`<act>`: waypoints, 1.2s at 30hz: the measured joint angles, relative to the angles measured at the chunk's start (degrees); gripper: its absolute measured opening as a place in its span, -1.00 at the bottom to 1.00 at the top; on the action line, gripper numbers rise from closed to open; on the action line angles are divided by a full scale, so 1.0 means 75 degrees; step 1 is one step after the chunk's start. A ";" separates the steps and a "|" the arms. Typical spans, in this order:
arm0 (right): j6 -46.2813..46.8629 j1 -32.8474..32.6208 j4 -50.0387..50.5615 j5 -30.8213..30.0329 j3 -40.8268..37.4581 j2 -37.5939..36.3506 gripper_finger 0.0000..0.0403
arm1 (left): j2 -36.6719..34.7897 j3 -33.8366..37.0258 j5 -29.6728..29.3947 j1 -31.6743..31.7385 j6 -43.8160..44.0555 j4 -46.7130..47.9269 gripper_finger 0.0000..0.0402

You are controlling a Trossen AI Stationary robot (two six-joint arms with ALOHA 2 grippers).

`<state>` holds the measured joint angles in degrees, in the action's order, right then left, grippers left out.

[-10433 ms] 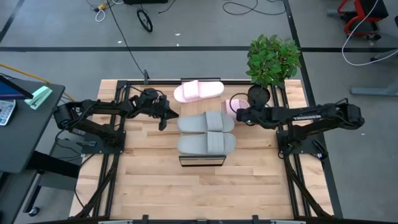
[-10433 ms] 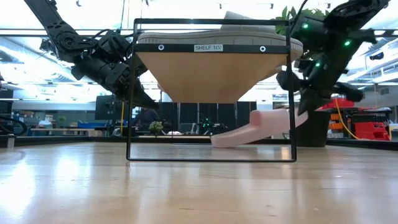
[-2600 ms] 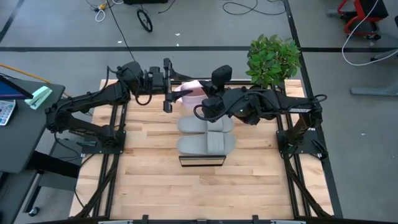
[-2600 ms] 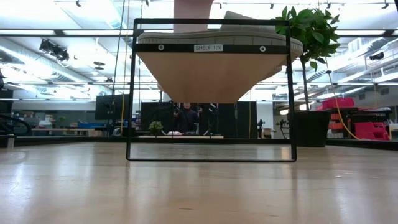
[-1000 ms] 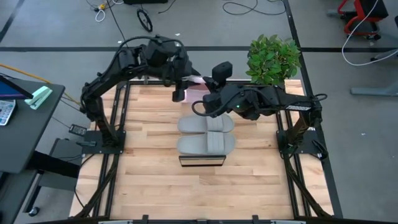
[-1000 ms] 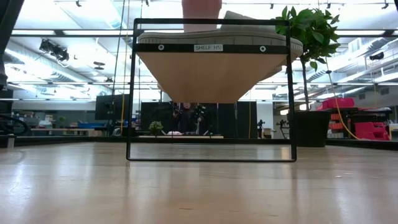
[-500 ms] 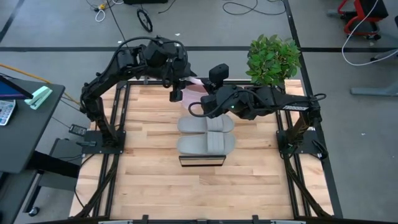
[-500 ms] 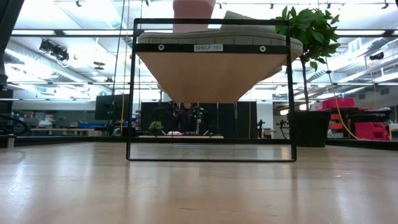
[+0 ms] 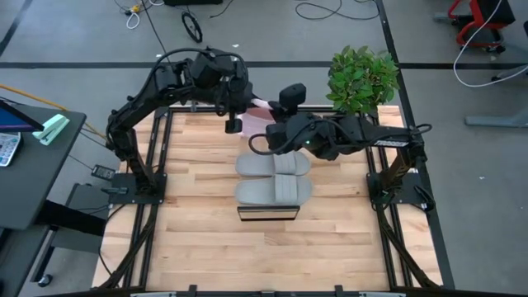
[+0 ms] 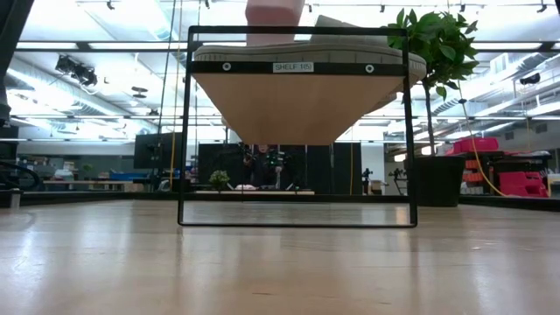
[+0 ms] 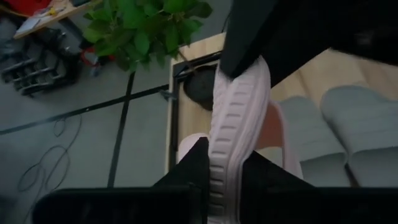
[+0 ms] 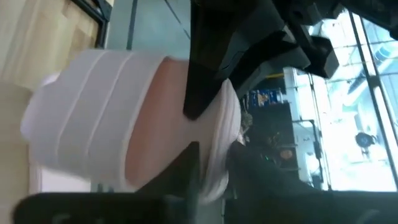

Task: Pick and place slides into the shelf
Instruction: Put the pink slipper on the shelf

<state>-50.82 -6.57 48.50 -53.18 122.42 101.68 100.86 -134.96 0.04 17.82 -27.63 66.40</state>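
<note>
One light pink slide [image 9: 264, 111] is up in the air above the far end of the shelf [image 9: 268, 213], showing at the top of the low view [image 10: 274, 19]. My left gripper [image 9: 234, 124] and my right gripper [image 9: 262, 139] are both shut on it, facing each other. Two grey slides [image 9: 274, 163] [image 9: 274, 191] lie side by side, soles down, on the shelf's plank top [image 10: 297, 67]. A second pink slide [image 11: 189, 143] lies on the far end of the shelf, hidden under my grippers in the high view. My left gripper [image 11: 227, 174] pinches the pink slide's heel half across its sole [image 11: 239, 118], one finger on the footbed [image 12: 205, 81] and one on the underside. It comes from the table's left. The slide stands on edge, lifted clear. My right gripper [image 12: 214, 168] pinches the same heel half at its rim [image 12: 211, 143], one finger on the footbed [image 12: 186, 165] and one behind the sole. It comes from the table's right. The ribbed strap end [image 12: 93, 106] sticks out free beyond both grippers.
A potted plant [image 9: 361, 78] stands at the table's far right corner, close behind my right arm. The near half of the wooden tabletop [image 9: 272, 256] lies bare in front of the shelf. Dark frame rails run along both table sides.
My right gripper has edged toward the table's left, closer to my left gripper. The pink slide has been lifted off the table and is now between them above the shelf.
</note>
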 joint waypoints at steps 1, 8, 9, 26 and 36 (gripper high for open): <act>-0.0006 -0.0010 0.0021 -0.0167 -0.0002 0.0002 -0.49 | -0.0004 0.0000 -0.0075 0.0000 0.0001 0.0006 -0.76; -0.0057 -0.0122 0.0023 -0.1755 -0.0002 0.0002 -0.19 | -0.0199 -0.0015 -0.0679 0.0020 0.0088 0.0063 -0.76; -0.0052 -0.0148 0.0019 -0.2053 -0.0002 0.0002 -0.17 | -0.0225 -0.0015 -0.0671 0.0033 0.0204 0.0075 -0.76; 0.5528 -0.0643 0.3427 -0.2414 -0.0002 -0.1026 -0.16 | -0.1366 0.0532 -0.0372 0.0076 0.2039 -0.0947 -0.77; 0.7482 -0.1322 0.5118 -0.2405 -0.0001 -0.1103 -0.18 | -0.3375 0.4844 -0.0534 0.0101 0.3651 -0.4919 -0.77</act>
<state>5.29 -16.48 86.89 -71.22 122.42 93.41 75.55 -98.62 -3.97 18.58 -0.25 29.51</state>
